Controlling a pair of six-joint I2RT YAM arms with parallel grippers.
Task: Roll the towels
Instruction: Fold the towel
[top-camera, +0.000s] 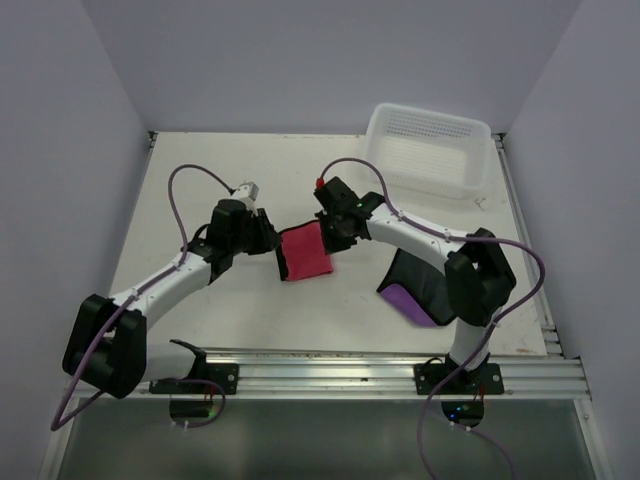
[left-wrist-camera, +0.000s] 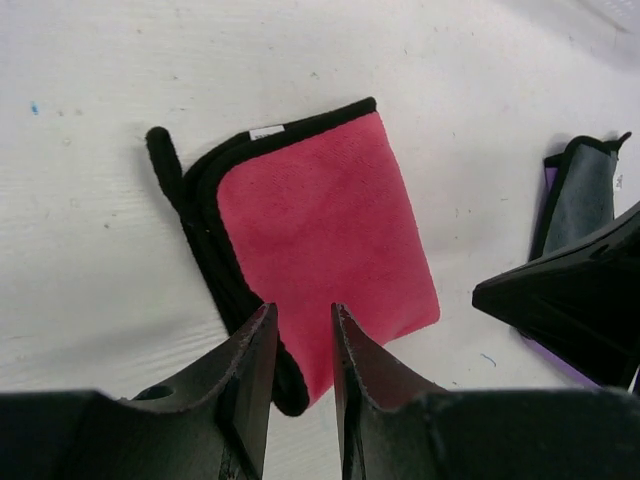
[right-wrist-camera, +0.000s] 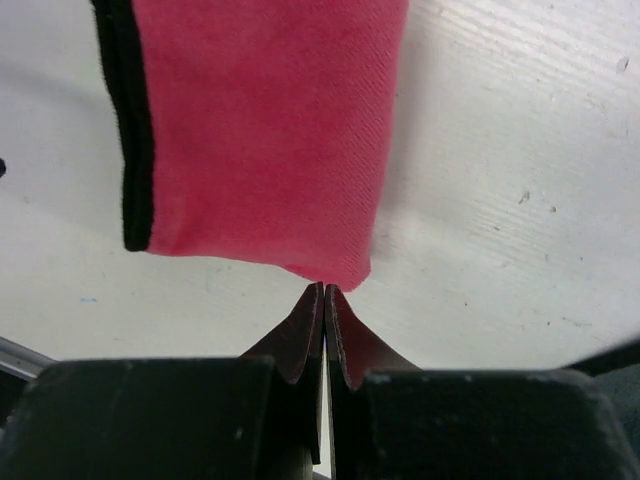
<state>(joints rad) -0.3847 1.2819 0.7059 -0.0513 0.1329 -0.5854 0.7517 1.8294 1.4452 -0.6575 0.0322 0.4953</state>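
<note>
The pink towel (top-camera: 306, 252) lies folded flat mid-tabletop (top-camera: 240, 310), black trim along its left edge, with an arm at each side of it. The left gripper (left-wrist-camera: 302, 345) hangs at the towel's left edge with its fingers (left-wrist-camera: 255, 365) narrowly parted and nothing between them, while the right gripper (right-wrist-camera: 324, 295) sits at the towel's corner, fingers pressed fully together and gripping no cloth. Over by the right arm's base the purple towel (top-camera: 412, 303) lies crumpled with dark fabric on top, and the white basket (top-camera: 428, 150) sits at the far right corner.
</note>
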